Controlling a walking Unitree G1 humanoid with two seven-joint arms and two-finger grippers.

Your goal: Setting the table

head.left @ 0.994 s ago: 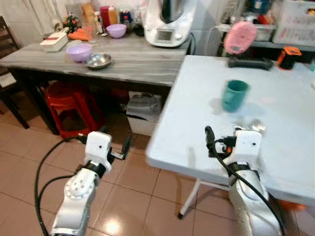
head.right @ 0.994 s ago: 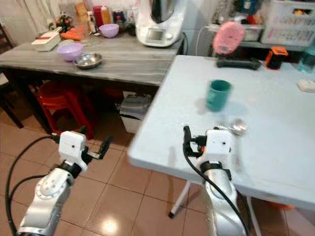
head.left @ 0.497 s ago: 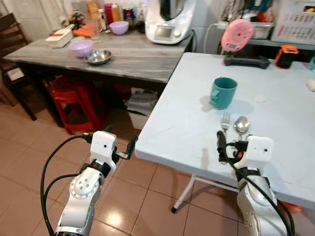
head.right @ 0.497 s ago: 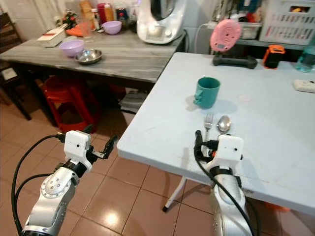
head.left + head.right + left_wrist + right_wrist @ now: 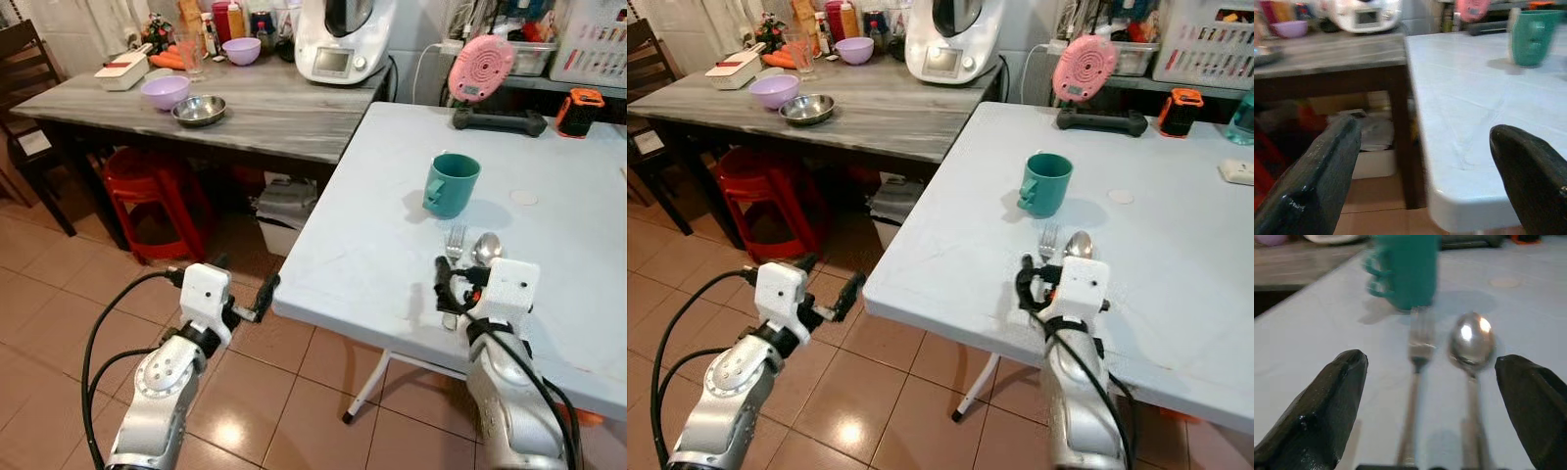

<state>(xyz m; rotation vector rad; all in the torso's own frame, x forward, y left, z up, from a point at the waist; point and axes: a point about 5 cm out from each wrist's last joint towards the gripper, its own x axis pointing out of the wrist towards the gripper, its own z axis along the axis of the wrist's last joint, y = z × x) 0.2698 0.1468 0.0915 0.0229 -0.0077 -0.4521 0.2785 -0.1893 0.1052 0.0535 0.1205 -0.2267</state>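
My right hand (image 5: 453, 294) is low over the fork (image 5: 1417, 363) and spoon (image 5: 1471, 348), wide open and empty. They lie side by side near the bench's (image 5: 362, 235) front edge, below the green cup (image 5: 451, 185). My left hand (image 5: 257, 302) hangs open by the corner.

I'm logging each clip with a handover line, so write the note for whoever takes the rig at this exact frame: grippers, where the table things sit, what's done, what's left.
Right gripper: open, empty, low over the white table, fingers either side of the fork and spoon handles.
Left gripper: open, empty, off the table's near-left corner, over the floor.
Fork and spoon lie side by side on the table, tips toward the green mug, which stands upright just beyond them.
Done: mug, fork and spoon are laid.
Left: purple bowl and steel bowl sit on the grey wooden table, possibly to fetch.
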